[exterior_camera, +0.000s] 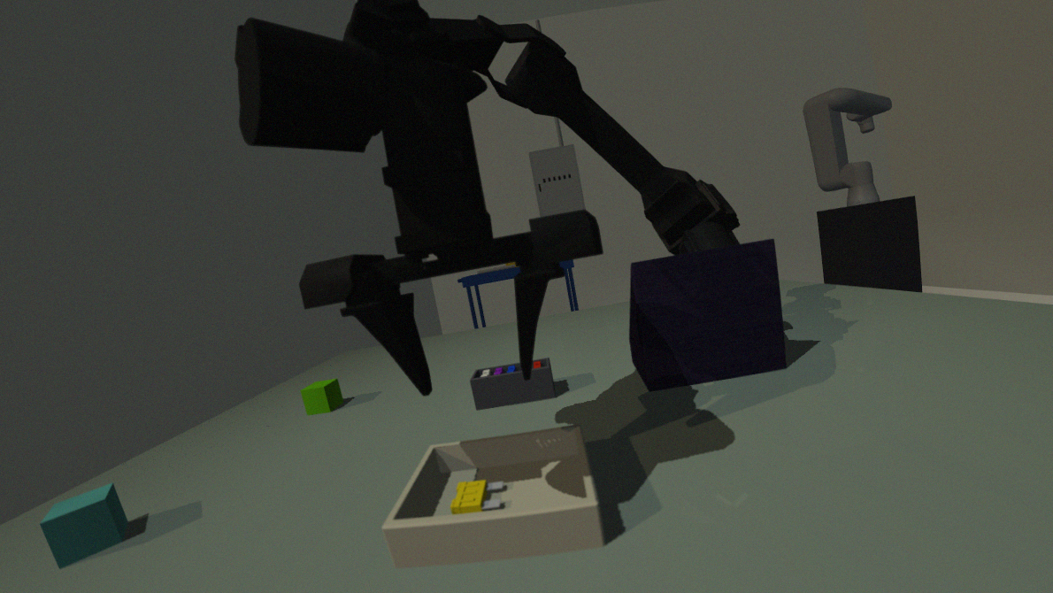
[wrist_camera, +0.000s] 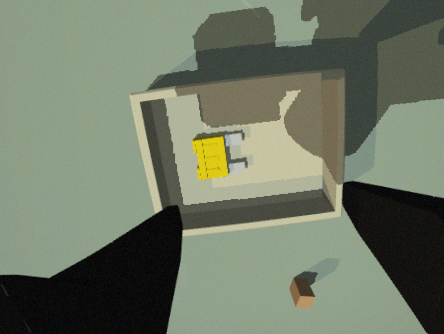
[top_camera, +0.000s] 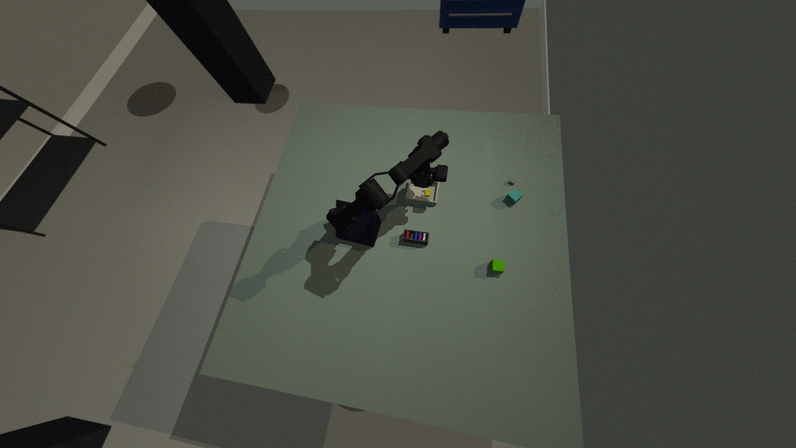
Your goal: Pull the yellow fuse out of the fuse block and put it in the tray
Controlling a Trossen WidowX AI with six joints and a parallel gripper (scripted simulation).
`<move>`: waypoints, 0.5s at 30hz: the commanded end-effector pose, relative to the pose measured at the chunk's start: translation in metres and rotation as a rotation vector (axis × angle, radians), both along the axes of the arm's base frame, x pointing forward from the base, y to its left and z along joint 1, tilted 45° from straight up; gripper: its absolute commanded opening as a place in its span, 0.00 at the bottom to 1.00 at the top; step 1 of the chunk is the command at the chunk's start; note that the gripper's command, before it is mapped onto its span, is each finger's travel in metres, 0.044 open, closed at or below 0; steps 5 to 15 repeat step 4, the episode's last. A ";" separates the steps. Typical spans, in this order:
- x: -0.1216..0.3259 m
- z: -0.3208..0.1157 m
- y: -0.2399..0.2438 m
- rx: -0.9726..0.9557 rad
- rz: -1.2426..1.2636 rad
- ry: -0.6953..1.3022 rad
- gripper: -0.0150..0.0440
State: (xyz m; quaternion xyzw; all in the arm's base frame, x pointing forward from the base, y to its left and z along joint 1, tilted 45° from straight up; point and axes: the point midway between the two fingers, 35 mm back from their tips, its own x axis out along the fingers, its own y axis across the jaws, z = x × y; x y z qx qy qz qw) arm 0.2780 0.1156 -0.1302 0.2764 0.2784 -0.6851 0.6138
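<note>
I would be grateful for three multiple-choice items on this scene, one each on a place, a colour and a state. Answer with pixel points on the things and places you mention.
1. Where is the yellow fuse point(top_camera: 427, 192) point(exterior_camera: 469, 496) point(wrist_camera: 212, 157)?
A) In the fuse block
B) In the tray
C) Between the fingers

2. What colour is the cube nearest the tray in the exterior view's left foreground?
A) Teal
B) Red
C) White

3. How is the gripper point(exterior_camera: 477, 386)?
A) Shut on the fuse
B) Shut on nothing
C) Open

1 B: it lies on its side inside the walls of the tray point(top_camera: 421, 204) point(exterior_camera: 497, 535) point(wrist_camera: 260, 225).
2 A: the teal cube point(top_camera: 513, 196) point(exterior_camera: 86, 525) shows there.
3 C: its fingers stand well apart above the tray, with nothing between them.
</note>
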 end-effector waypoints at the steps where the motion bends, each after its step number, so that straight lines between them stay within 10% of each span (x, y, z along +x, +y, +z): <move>1: 0.000 0.000 0.000 0.000 0.000 0.000 0.81; 15: 0.000 0.000 0.000 0.000 0.000 0.000 0.81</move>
